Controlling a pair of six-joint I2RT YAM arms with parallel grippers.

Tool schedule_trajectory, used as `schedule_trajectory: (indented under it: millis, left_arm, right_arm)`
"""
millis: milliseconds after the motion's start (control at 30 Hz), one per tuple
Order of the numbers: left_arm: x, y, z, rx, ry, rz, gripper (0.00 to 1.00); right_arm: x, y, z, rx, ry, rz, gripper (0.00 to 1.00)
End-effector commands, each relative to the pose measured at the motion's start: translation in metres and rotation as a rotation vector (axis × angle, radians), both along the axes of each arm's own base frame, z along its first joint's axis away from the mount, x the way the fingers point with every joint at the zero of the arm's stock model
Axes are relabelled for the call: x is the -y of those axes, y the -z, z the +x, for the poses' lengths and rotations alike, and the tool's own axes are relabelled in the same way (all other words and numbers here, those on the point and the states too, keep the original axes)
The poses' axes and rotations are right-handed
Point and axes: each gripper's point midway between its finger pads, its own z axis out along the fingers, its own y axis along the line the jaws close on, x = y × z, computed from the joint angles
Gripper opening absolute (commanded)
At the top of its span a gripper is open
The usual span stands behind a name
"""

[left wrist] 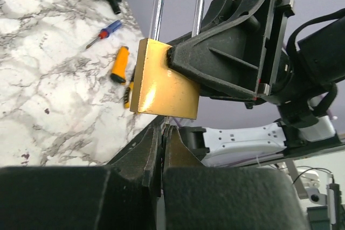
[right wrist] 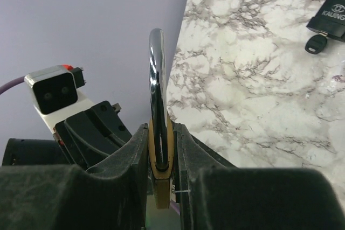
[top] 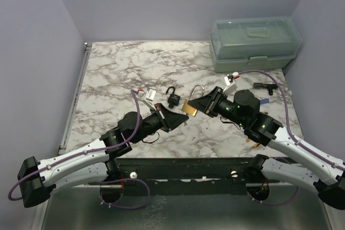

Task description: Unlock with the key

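Pressed together with no gap showing, the left fingers [left wrist: 135, 160] sit just under the bottom edge of the brass padlock [left wrist: 161, 84]. A thin sliver runs from that edge down into their tips; whether it is the key cannot be told. The right fingers [right wrist: 129, 154] pinch the padlock's body flat between them, one on each broad face, and hold it off the worktop [top: 118, 74]. Its steel shackle [right wrist: 156, 79] rises past their tips and looks closed. The two sets of fingers meet tip to tip, with the padlock at the join.

Just beyond the left fingers, a black padlock [top: 173, 99] lies on the marble with its shackle swung open and a black-headed key [right wrist: 315, 43] touching its corner. Beyond the right fingers lie a small blue-and-red screwdriver [left wrist: 105, 32] and an orange-handled tool [left wrist: 119, 64]. Farther off stands a pale green toolbox [top: 253, 44].
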Motion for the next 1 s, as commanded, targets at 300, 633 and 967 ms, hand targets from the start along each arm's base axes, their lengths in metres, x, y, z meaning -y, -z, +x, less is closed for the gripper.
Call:
schedule_trajectory:
  millis: [300,633,967]
  left_arm:
    - [0.002,0.012,0.02,0.035,-0.074,0.148,0.0]
    - [0.002,0.016,0.024,0.045,-0.085,0.186,0.0]
    - [0.003,0.024,0.032,0.071,-0.099,0.307,0.0]
  right_arm:
    - [-0.006,-0.021,-0.009,-0.03,-0.031,0.053,0.01]
    - [-0.005,-0.021,-0.008,-0.035,-0.025,0.051,0.01]
    - [0.0,-0.021,-0.007,-0.088,0.012,0.044,0.01]
